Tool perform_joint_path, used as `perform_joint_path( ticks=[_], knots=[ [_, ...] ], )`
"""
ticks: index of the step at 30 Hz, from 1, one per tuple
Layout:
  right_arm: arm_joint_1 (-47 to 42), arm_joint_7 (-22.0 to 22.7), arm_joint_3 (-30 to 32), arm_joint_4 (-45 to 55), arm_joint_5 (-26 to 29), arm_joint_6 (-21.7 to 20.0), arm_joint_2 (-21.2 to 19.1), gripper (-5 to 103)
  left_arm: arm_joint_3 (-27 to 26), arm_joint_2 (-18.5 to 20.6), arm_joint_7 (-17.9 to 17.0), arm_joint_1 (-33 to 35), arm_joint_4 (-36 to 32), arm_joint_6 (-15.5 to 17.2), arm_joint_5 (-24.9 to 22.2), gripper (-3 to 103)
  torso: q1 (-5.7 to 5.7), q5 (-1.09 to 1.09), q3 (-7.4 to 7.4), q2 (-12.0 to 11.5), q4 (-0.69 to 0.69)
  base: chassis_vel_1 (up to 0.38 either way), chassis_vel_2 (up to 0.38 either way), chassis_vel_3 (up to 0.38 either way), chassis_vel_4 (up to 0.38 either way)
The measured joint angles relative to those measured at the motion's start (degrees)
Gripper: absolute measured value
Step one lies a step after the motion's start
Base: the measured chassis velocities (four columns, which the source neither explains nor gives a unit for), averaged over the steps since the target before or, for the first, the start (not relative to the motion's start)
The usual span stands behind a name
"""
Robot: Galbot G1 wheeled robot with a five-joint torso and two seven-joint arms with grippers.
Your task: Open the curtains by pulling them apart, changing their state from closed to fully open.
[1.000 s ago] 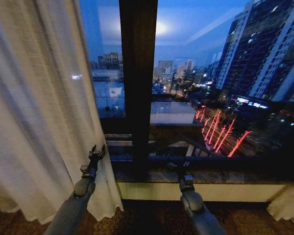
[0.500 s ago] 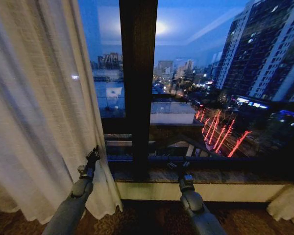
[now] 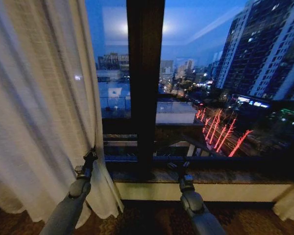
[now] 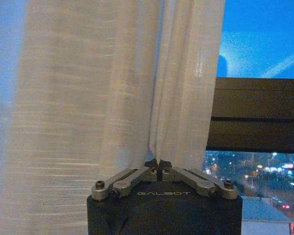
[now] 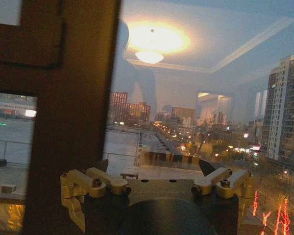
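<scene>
Tall window [image 3: 210, 73], dark vertical frame [image 3: 144, 83], dusk city beyond; stone sill [image 3: 206, 176]; patterned carpet [image 3: 147, 220].

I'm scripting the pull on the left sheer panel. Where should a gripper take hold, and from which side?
Grip the left sheer curtain at its inner hanging edge, low down, coming from the room side facing the window. That edge hangs free beside the dark window frame and gathers into a narrow fold. The left gripper is pinched on such a fold.

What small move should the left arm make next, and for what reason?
Probably a short pull further toward the robot's left. The left claw is shut on the inner edge of the left curtain, which already hangs left of the window frame post. The right claw rests open near the sill.
</scene>
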Motion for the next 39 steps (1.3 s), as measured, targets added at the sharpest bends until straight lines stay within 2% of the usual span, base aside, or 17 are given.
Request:
perform_joint_path(
  ticks=[39],
  knots=[
    [0.0, 0.0, 0.0, 0.0, 0.0, 0.0, 0.0, 100, -0.9, 0.2, -0.2, 1.0, 0.5, -1.6, -0.1, 0, -0.01, 0.01, -0.01, 0.0, 0.00, 0.345, 0.350, -0.344, -0.348]
  ],
)
